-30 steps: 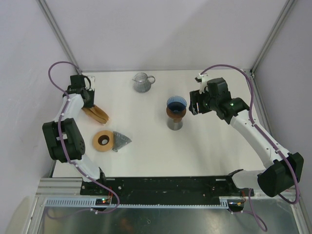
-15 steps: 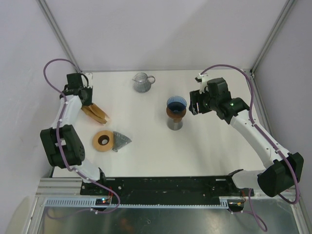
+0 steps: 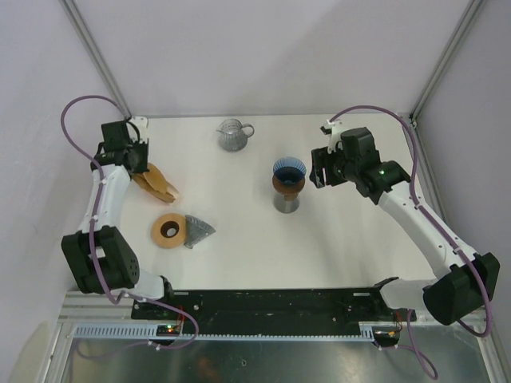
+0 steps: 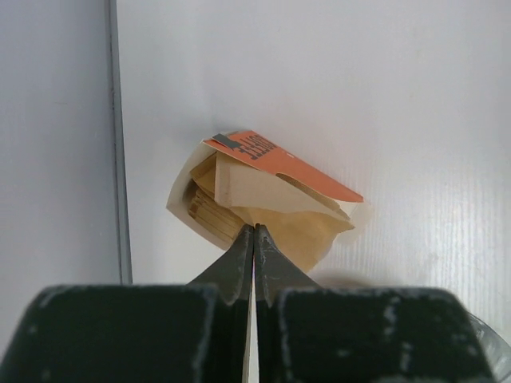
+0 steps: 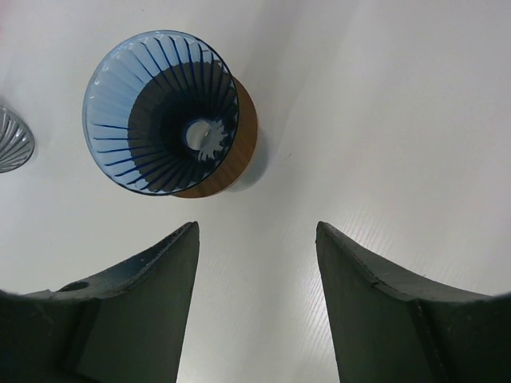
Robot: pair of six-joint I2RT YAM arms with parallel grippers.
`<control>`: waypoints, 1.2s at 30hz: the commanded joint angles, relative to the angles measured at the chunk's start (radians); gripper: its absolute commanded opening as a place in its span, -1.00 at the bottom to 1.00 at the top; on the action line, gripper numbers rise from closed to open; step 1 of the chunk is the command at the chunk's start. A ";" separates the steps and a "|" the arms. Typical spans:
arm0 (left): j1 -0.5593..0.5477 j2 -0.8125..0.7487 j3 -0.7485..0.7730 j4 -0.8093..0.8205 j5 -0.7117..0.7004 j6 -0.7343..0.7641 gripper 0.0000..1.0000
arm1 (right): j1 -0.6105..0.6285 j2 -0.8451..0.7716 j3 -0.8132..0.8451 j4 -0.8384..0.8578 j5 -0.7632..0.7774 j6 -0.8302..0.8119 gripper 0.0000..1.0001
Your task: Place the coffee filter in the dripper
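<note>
The blue ribbed dripper [image 3: 289, 168] sits on a brown collar on a grey stand mid-table; in the right wrist view it [image 5: 162, 112] lies ahead and left of my fingers. My right gripper [image 3: 318, 169] [image 5: 255, 231] is open and empty just right of it. At the far left, an orange-labelled pack of brown coffee filters [image 3: 157, 186] [image 4: 263, 171] lies on the table. My left gripper [image 3: 130, 156] [image 4: 254, 229] is shut at the pack's edge, pinching one brown filter [image 4: 307, 231] that fans out past the tips.
A glass server [image 3: 234, 134] stands at the back centre. A wooden ring [image 3: 168, 230] and a grey ribbed cone [image 3: 200, 229] lie front left. The left wall and frame post [image 4: 116, 136] run close beside the filter pack.
My left gripper has moved upward, with little shift sideways. The right arm and dripper have not moved.
</note>
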 commanded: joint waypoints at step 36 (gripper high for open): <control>-0.291 -0.358 0.085 -0.159 0.259 -0.157 -1.00 | 0.662 0.457 0.180 0.966 0.339 0.140 0.47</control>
